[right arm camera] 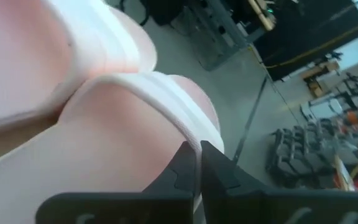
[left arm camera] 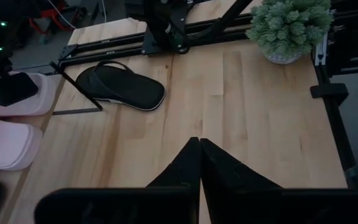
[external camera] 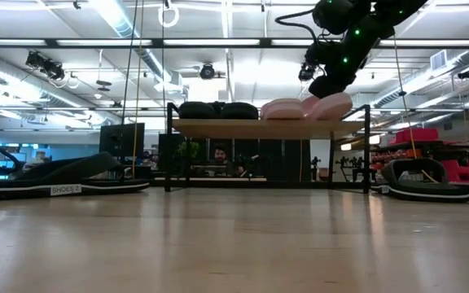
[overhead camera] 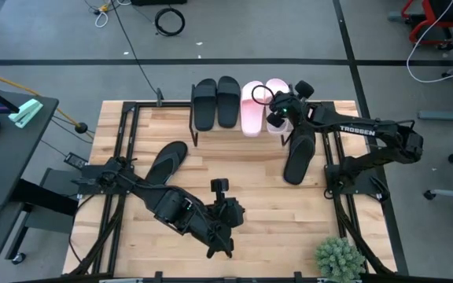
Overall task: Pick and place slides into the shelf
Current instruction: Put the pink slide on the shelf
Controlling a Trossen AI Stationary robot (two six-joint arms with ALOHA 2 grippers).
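Note:
The shelf [external camera: 218, 128] stands at the table's far edge. Two black slides [overhead camera: 216, 101] and a pale pink slide [overhead camera: 252, 110] lie side by side on its top board. My right gripper [overhead camera: 278, 118] is over the shelf's right end, shut on a second pink slide [external camera: 330, 104]. One black slide [overhead camera: 167, 161] lies flat on the table left of centre. Another black slide [overhead camera: 299, 153] lies below the right arm. My left gripper [left arm camera: 199, 146] is shut and holds nothing, hovering over the table's near middle [overhead camera: 238, 211]. My right gripper pinches the edge of the pink slide's wide strap [right arm camera: 180, 127] between its two fingers [right arm camera: 184, 163], coming from above and slanting down. The slide sits tilted, one end raised, its lower part on the shelf's top board beside the other pink slide [external camera: 283, 107].
A potted plant [overhead camera: 338, 258] stands at the table's near right corner. Black metal frames [overhead camera: 120, 134] run along the table's left and right sides. There is bare wood in the table's middle. A person [external camera: 218, 155] shows far behind the shelf.

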